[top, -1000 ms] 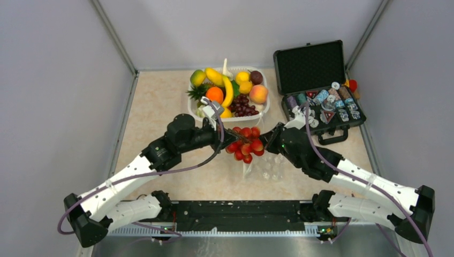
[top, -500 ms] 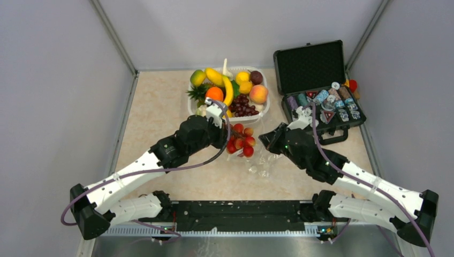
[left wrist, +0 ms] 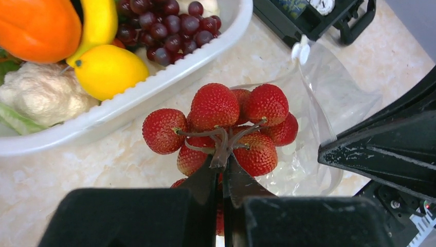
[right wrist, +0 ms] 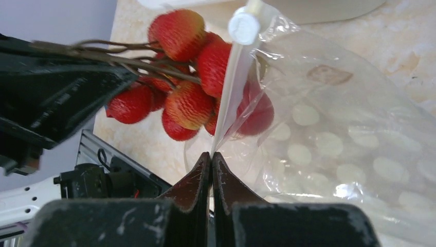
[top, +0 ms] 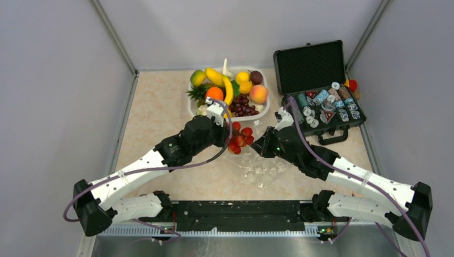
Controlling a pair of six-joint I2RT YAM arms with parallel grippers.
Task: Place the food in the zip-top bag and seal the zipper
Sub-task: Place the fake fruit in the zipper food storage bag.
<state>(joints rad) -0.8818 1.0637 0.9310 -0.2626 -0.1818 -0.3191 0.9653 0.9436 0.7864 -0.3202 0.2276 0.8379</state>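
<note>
1 zipper (right wrist: pixel 229 85) runs lengthwise straight out from right pincer (right wrist: pixel 211 156).

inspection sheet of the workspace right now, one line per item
surface: beige marbled table, no spills seen
job's things: strawberries bunched at the open mouth of the dotted bag; zipper strip unsealed; other fruit in the white tub
clutter: open black case holding small chips
end effectors: left end effector shut on the strawberries' stem; right end effector shut on the zipper strip
cables: purple cable along each arm, left one looping near the strawberries
surroundings: grey walls; nothing else seen
</note>
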